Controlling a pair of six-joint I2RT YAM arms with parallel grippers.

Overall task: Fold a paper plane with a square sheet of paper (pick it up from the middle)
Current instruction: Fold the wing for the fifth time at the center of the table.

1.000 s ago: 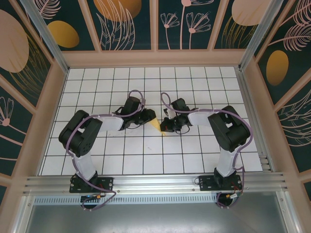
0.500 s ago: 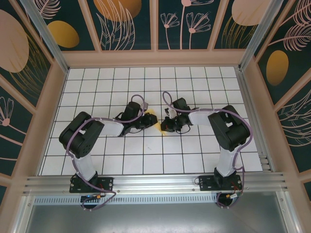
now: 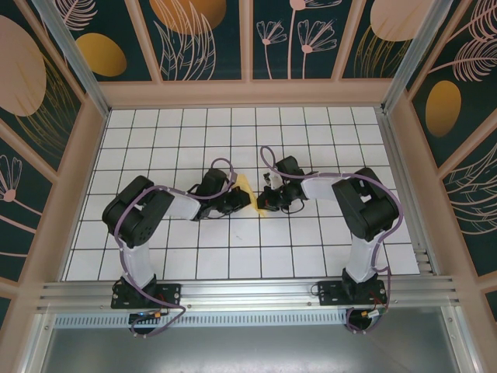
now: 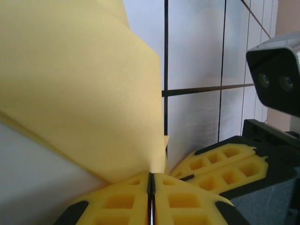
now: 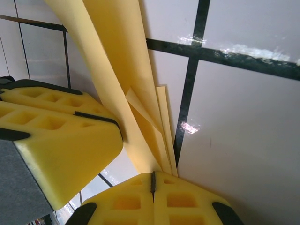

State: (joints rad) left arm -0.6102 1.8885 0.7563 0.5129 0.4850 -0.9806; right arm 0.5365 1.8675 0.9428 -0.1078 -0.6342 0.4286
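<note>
The left gripper (image 4: 151, 186) has its two yellow fingers (image 4: 117, 202) pressed flat together, with only a thin dark seam between them. The sheet of paper (image 4: 79, 93) rises straight out of that seam, so this gripper is clamped on the paper's lower edge. From those fingertips the pale-yellow sheet spreads up and to the left as a broad, smooth face, with a second layer showing behind its top edge. Just to the right of the tips sit the other arm's yellow fingers, and further right and above them is the black body of the right wrist camera (image 4: 276, 77). The right gripper (image 5: 152, 177) is likewise closed, its fingers (image 5: 187, 202) meeting along a narrow line. Several folded layers of the paper run down into the top of that line, so it pinches the sheet there. From this gripper the folded layers climb up and to the left as a narrow creased band. The left arm's finger lies close on the left, against the paper's far face. To the right of the band the white table (image 5: 243, 122) is bare apart from its black grid lines (image 5: 188, 89). From above, the two grippers point at each other tip to tip, with the yellow sheet resting between them on the table.
</note>
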